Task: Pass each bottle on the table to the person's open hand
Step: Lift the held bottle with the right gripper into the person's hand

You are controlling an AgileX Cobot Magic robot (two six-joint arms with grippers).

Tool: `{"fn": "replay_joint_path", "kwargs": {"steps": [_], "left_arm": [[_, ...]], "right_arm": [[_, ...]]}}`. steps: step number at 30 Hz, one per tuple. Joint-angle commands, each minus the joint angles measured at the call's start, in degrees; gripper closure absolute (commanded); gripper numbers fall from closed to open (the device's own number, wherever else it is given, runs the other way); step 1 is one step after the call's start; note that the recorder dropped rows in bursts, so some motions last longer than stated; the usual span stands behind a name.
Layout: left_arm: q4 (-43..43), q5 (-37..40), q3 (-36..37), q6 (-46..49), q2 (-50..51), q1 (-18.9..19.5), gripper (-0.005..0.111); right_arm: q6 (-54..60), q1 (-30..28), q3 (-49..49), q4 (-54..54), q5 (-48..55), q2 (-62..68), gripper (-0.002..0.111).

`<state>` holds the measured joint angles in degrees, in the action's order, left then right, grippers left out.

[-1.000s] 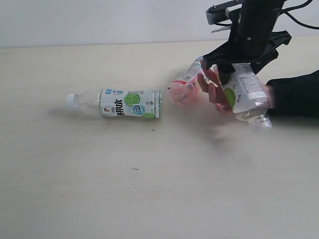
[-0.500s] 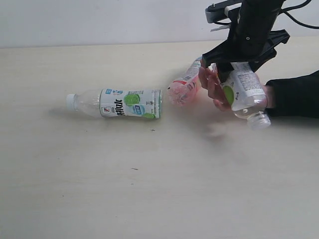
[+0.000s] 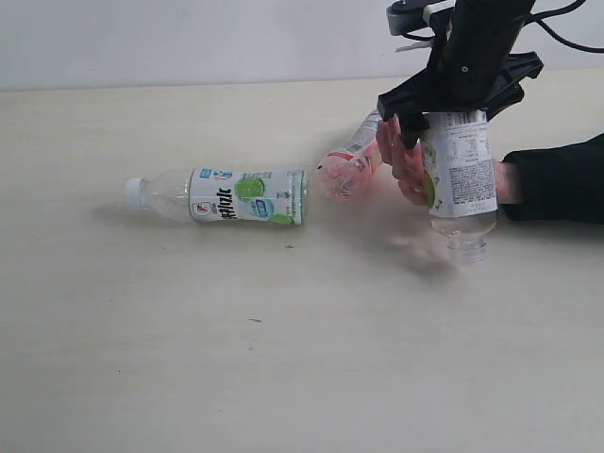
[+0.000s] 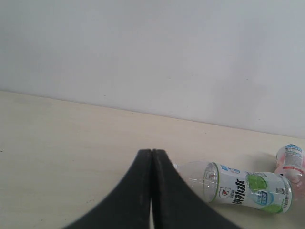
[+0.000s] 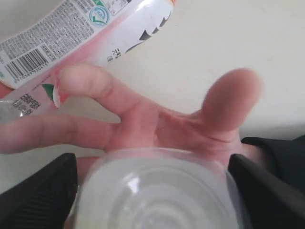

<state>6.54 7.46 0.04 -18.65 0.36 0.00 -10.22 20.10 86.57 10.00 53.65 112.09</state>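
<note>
So, our right claw [image 3: 447, 111] was up over the right part of the bench [image 3: 283, 377], with a white-and-green bottle [image 3: 460, 179] hanging neck-down between its jaws, clear of the bench top. In the right wrist view the two black fingers [image 5: 38, 193] stood wide, one on each side of the bottle's base. We honestly couldn't tell whether they pinched it or just flanked it. The person's open hand [image 3: 404, 162] was right against that bottle's side, fingers spread, and its black sleeve [image 3: 557, 179] ran off to the right edge of the exterior view. Just beside the fingertips, a pink-label bottle [image 3: 347, 170] lay on its side on the bench. Further left, well apart from the hand, another green-label bottle [image 3: 241, 196] lay flat with its white cap pointing left. Our left claw [image 4: 151, 152] was closed up tight, tips pressed together, high over the bench, with those two lying bottles ahead of it and a pale wall [image 4: 143, 57] behind.
</note>
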Motion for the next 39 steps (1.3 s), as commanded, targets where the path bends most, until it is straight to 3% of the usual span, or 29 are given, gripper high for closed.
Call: {"fn": "replay_joint_path", "kwargs": {"steps": [1, 22, 31, 34, 39], "left_arm": [[0.1, -0.3, 0.0, 0.0, -0.4, 0.1, 0.107], [0.1, -0.3, 0.0, 0.0, -0.4, 0.1, 0.107], [0.1, -0.3, 0.0, 0.0, -0.4, 0.1, 0.107], [0.1, -0.3, 0.0, 0.0, -0.4, 0.1, 0.107], [0.1, -0.3, 0.0, 0.0, -0.4, 0.1, 0.107]], "right_arm": [[-0.4, -0.1, 0.5, 1.1, -0.9, -0.1, 0.022], [-0.3, -0.1, 0.7, 2.3, -1.4, -0.3, 0.020], [1.1, -0.1, 0.7, 2.0, -6.7, -11.3, 0.022], [6.3, -0.1, 0.1, -1.4, -6.7, -16.9, 0.036], [16.6, -0.1, -7.2, -13.3, -8.6, -28.7, 0.090]]}}
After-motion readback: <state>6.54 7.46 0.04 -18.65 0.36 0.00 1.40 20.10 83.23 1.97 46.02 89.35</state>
